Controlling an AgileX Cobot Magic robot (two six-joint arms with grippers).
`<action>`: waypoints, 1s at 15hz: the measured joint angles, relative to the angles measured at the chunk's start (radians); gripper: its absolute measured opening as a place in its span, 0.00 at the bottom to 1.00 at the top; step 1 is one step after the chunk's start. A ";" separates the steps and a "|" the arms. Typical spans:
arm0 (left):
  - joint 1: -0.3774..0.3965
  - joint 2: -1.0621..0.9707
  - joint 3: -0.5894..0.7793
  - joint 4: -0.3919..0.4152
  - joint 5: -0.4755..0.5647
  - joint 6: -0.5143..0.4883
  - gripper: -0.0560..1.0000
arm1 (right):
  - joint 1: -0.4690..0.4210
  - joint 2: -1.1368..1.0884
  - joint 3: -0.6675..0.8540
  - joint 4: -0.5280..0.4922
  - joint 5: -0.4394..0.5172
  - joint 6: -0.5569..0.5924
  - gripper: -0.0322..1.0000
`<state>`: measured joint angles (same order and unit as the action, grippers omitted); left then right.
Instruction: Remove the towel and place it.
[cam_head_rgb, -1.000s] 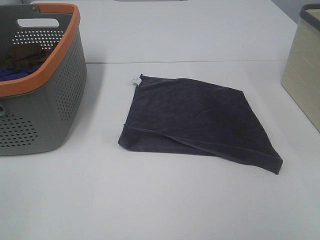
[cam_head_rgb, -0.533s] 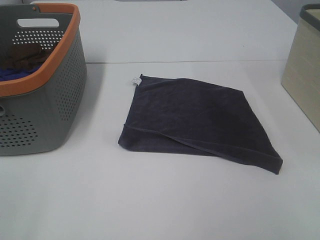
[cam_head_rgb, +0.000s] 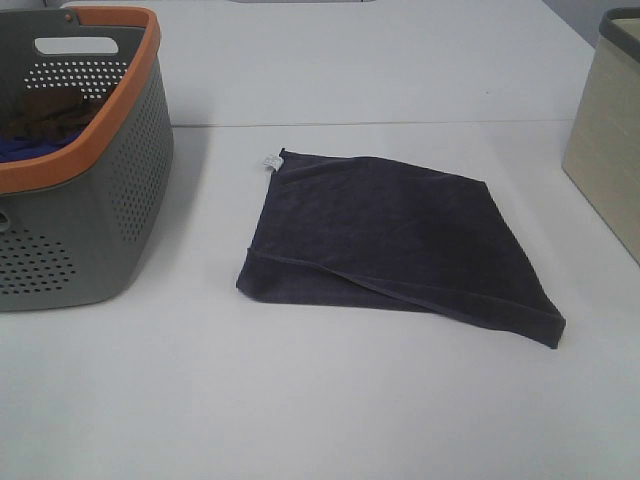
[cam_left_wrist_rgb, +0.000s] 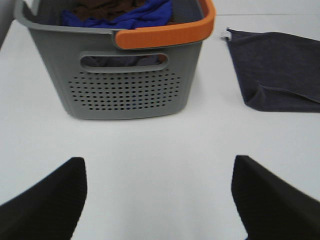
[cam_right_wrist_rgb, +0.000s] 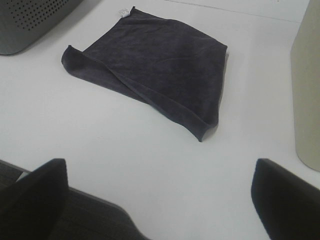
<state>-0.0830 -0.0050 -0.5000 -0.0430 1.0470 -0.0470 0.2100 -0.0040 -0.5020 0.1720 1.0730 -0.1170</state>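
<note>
On the table (cam_head_rgb: 320, 420), the towel (cam_head_rgb: 390, 240) lies flat between the basket (cam_head_rgb: 110, 200) and the bin (cam_head_rgb: 605, 150). Both grippers, left (cam_left_wrist_rgb: 157, 200) and right (cam_right_wrist_rgb: 160, 200), are wide apart and hold nothing. The right one looks nearer.

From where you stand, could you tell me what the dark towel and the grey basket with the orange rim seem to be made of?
The towel looks like soft, matte microfibre or terry cloth: it drapes in a fold and has stitched hems and a small tag. The basket looks like moulded plastic with a dull finish, given its punched holes and smooth rim.
</note>
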 joint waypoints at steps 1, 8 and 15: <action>0.082 0.000 0.000 0.000 0.000 0.000 0.76 | -0.042 0.000 0.000 0.002 0.000 0.000 0.89; 0.163 0.000 0.000 -0.001 0.000 0.000 0.76 | -0.150 0.000 0.000 0.002 -0.001 0.000 0.89; 0.163 0.000 0.000 -0.001 0.000 0.000 0.76 | -0.150 0.000 0.000 0.003 -0.001 0.000 0.89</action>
<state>0.0800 -0.0050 -0.5000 -0.0440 1.0470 -0.0470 0.0600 -0.0040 -0.5020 0.1750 1.0720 -0.1170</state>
